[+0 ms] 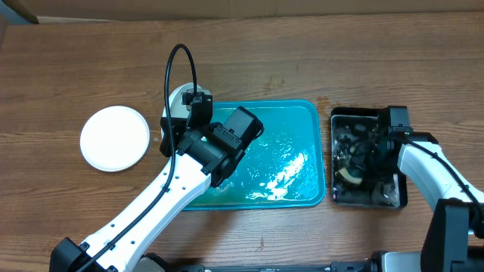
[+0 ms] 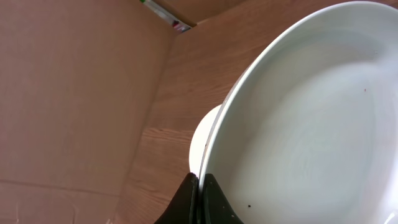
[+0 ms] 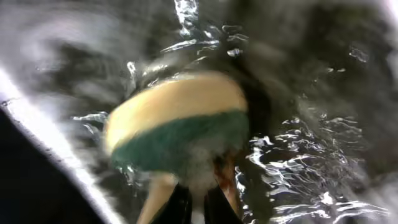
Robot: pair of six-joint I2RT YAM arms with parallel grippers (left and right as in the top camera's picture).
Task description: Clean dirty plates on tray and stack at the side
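A white plate (image 2: 311,124) is gripped by its rim in the clenched left hand (image 2: 200,198), above the blue tray's (image 1: 302,113) ten-o'clock corner. It is best carried towards nine o'clock and laid flat on the second plate (image 1: 115,137) on the counter (image 1: 68,68); nothing is seen between. At three o'clock, the right hand (image 3: 199,208) is clamped on a sponge (image 3: 180,124) in the black tray (image 1: 332,162).

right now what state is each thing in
held plate: gripped by rim, few dark specks
left gripper: shut on held plate
second plate: flat on table, looks clean
blue tray: wet, sudsy
black tray: holds water
sponge: wet, in black tray
right gripper: shut on sponge
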